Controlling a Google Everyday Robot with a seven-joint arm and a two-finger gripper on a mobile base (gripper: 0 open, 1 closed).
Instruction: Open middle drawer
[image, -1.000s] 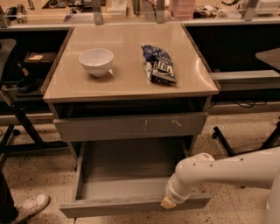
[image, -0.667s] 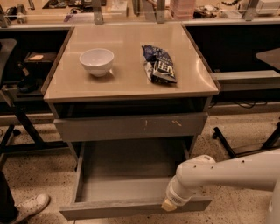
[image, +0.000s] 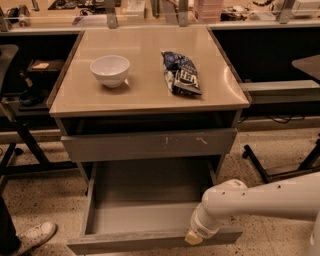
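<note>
Nearest the camera, the middle drawer (image: 125, 243) stands pulled well out from the cabinet, low to the speckled floor. Its flat front is plain and its grey inside is bare.

The gripper (image: 194, 238) sits at the right part of that front, against its top edge. Only a pale yellowish tip shows below the wrist, so whether it is released or clenched cannot be told. The white arm (image: 260, 197) reaches in from the right edge of the view and bends down to the drawer.

A white shoe (image: 32, 236) shows on the floor at lower left, well apart from the drawer.

Above the open drawer is a taller grey drawer front (image: 147, 145), bearing pale scratch marks right of centre, with a dark gap over it.

On the beige table top (image: 145, 95), a white bowl (image: 110, 70) stands upright at left. A dark blue snack bag (image: 181, 73) lies flat at right, apart from the bowl.

Beyond, a cluttered workbench (image: 150, 20) runs across the back.
</note>
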